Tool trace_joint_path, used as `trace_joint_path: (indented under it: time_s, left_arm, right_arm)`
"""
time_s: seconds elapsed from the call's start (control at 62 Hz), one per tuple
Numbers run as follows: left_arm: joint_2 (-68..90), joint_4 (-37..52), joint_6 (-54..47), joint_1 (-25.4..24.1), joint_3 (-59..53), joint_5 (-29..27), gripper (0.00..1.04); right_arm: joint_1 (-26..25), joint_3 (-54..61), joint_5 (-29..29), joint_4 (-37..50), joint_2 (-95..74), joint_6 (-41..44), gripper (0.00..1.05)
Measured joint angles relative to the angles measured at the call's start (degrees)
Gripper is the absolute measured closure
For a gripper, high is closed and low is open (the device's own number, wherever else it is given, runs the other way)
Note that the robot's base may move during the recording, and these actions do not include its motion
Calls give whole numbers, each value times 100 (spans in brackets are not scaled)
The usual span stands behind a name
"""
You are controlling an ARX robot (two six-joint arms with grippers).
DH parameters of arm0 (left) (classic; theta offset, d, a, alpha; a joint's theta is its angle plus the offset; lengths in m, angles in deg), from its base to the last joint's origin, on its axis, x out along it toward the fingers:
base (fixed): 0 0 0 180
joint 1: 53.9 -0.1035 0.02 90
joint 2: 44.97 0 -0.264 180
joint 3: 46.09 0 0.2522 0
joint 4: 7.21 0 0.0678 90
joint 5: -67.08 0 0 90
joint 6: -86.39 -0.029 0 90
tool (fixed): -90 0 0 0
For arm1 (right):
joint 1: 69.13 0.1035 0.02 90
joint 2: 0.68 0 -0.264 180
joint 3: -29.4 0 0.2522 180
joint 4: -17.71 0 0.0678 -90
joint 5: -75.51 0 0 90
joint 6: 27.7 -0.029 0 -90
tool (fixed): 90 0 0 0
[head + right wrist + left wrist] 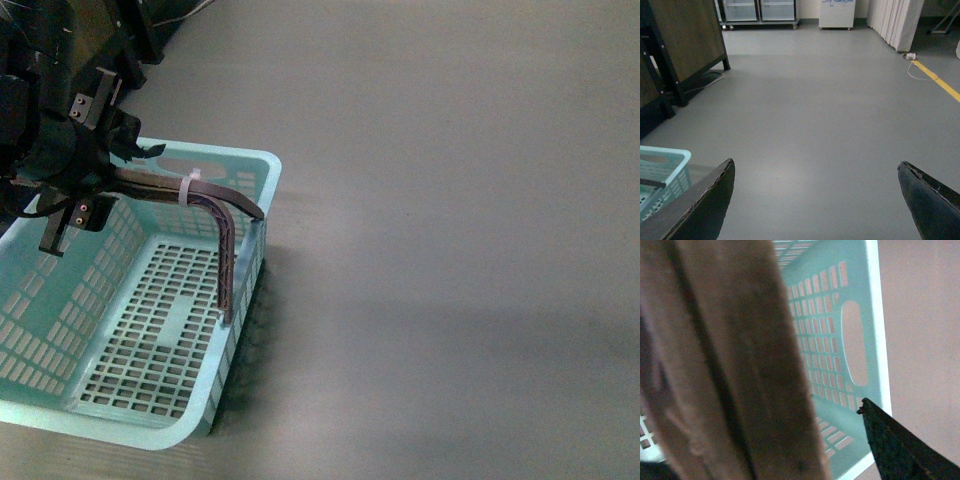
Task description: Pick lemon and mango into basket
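The light turquoise basket (150, 330) stands on the grey floor at the lower left, and nothing lies inside it. Its two dark brown handles (225, 215) are raised and joined by a white zip tie (190, 187). My left gripper (80, 165) is open and straddles the handles near their left end. In the left wrist view the handle (730, 360) fills the left side as a blur, with one dark finger (900, 450) beside the basket wall (840, 330). My right gripper (815, 200) is open over bare floor, beside a corner of the basket (665, 165). No lemon or mango is in view.
A dark wooden cabinet on black legs (685, 40) stands beyond the basket. Glass-fronted units (760, 10), a white cabinet (837, 12) and white panels (895, 20) line the far wall. A yellow line (940, 82) runs along the floor. Dark equipment (150, 30) sits behind the left arm.
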Motion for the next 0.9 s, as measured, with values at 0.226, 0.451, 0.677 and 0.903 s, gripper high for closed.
trace_joint_path:
  time_s: [0.226, 0.451, 0.677, 0.903]
  left_arm:
    - [-7, -24, 232, 7, 0, -4, 89]
    - [-673, 420, 111, 142, -841, 219, 90]
    - [-3032, 262, 435, 254, -2310, 404, 90]
    - [-5659, -1198, 678, 118, -2736, 518, 90]
  right_arm:
    - [0, 0, 0, 0, 0, 2, 9]
    - [0, 0, 0, 2, 0, 2, 9]
    - [0, 0, 2, 0, 0, 2, 9]
    - [0, 0, 0, 0, 0, 2, 9]
